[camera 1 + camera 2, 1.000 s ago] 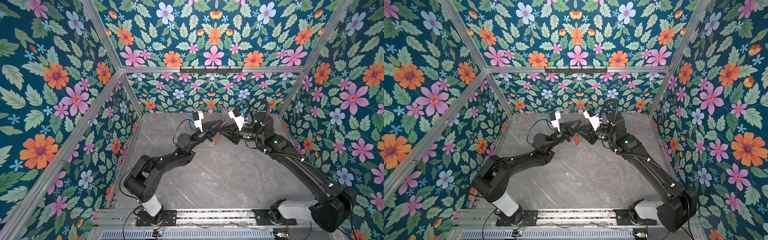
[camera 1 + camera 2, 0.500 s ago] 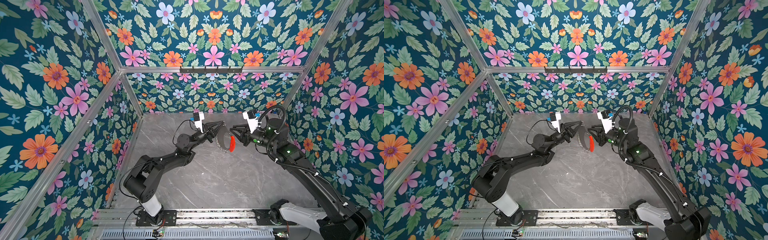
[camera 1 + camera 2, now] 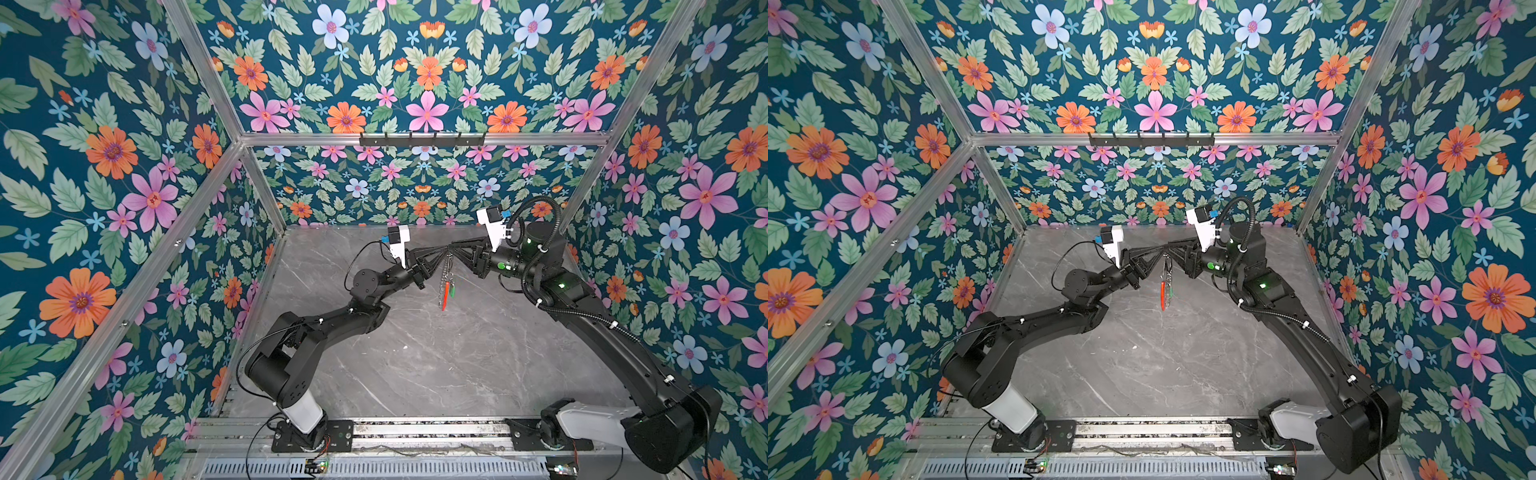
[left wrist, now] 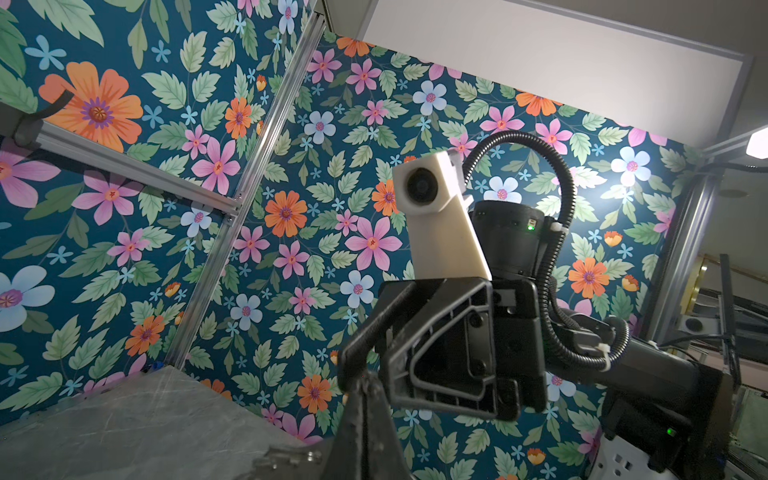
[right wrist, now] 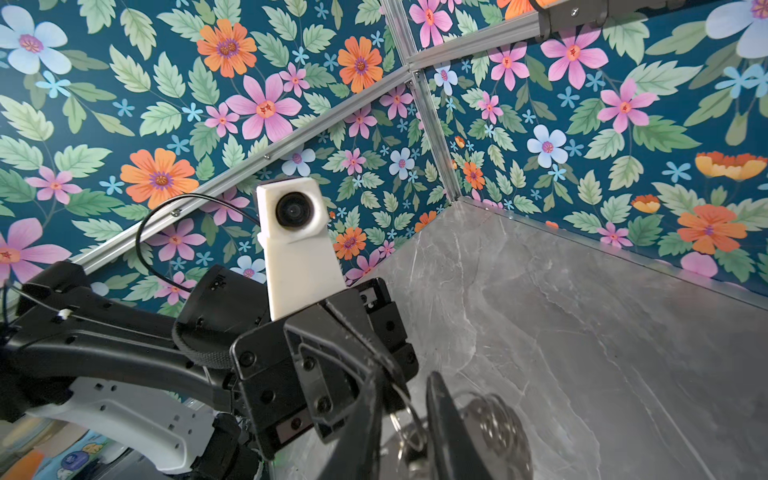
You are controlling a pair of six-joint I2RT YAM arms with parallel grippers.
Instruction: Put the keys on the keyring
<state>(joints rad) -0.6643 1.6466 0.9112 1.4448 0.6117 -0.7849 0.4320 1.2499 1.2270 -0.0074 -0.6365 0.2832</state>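
Note:
The keyring [image 3: 445, 277] hangs edge-on above the table's back middle, its red-orange arc [image 3: 444, 296] lowest in both top views. A key with a green tag [image 3: 452, 289] dangles right beside that arc. My left gripper [image 3: 446, 249] is shut on the keyring's top; the left wrist view shows its closed jaws [image 4: 365, 388] with silver rings [image 4: 291, 457] below them. My right gripper [image 3: 455, 250] meets it tip to tip. The right wrist view has its jaws [image 5: 405, 399] narrowly apart with a thin split ring [image 5: 409, 415] in the gap and the grey hoop [image 5: 498, 432] just beyond.
The grey marble table [image 3: 415, 357] lies well below the hanging keyring. Floral walls with aluminium posts close in three sides. A black hook rail [image 3: 422, 139] runs along the back wall, high up. Both arm bases [image 3: 307, 432] stand on the front rail.
Half a second ago my right gripper had drawn back to the right and the keyring showed its red arc broadside. Now it is back at my left gripper's tips, and the keyring hangs edge-on.

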